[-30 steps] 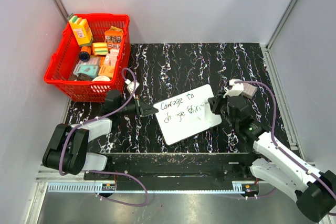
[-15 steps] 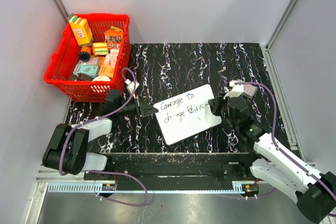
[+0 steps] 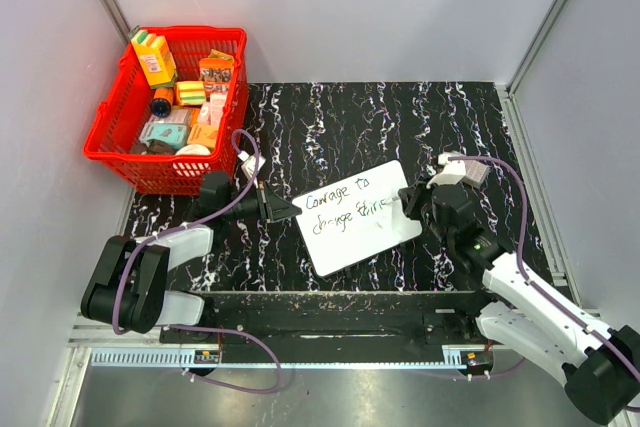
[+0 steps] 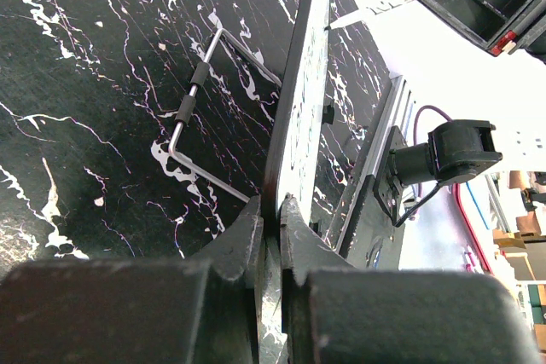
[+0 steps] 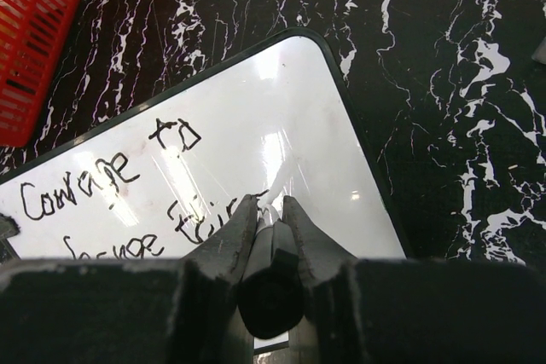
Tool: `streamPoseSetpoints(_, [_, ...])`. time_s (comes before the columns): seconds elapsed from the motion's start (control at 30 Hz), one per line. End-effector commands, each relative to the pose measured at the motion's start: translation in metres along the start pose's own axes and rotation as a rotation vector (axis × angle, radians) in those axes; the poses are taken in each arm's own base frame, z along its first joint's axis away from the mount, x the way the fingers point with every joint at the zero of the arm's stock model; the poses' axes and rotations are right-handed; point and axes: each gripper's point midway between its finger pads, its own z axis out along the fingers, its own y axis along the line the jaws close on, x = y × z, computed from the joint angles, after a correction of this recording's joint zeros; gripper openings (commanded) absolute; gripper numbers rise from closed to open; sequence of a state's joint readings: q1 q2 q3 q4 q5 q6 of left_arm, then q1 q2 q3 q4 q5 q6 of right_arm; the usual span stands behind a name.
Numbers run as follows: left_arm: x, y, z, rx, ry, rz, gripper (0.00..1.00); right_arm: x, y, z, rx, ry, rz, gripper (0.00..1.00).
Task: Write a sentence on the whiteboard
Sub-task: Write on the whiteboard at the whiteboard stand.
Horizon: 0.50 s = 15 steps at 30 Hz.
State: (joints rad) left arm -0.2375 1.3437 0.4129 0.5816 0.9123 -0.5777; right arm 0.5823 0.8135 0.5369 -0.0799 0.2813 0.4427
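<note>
As the whiteboard (image 3: 352, 247) shows, the sentence (image 3: 342, 209) begins "Courage to" — handwritten.

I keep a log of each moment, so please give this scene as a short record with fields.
whiteboard: on the black table
sentence: "Courage to" above a second line, partly hidden
left pincer: shut on the whiteboard's edge
right pincer: shut on a dark marker, over the second line
red basket: far left corner, holds small packages

Glossy smooth whiteboard (image 5: 324, 159), blk marble-look table (image 3: 340, 117), red plastic basket (image 3: 150, 172), metal wire stand (image 4: 183, 111)
</note>
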Motion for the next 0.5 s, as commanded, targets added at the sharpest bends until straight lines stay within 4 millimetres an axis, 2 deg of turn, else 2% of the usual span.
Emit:
streamPoseSetpoints(0.0, [-0.013,0.024,0.003,-0.096,-0.053,0.123,0.0,-0.019,-0.007,0.002,0.063,-0.048,-0.021,0.0])
streamPoseSetpoints(0.23, [-0.013,0.024,0.003,-0.097,-0.052,0.122,0.0,-0.031,0.003,0.007,0.041,-0.071,-0.024,0.0])
streamPoseSetpoints(0.47, [-0.013,0.025,0.003,-0.098,-0.052,0.124,0.0,-0.017,-0.002,0.009,0.054,-0.03,-0.03,0.0])
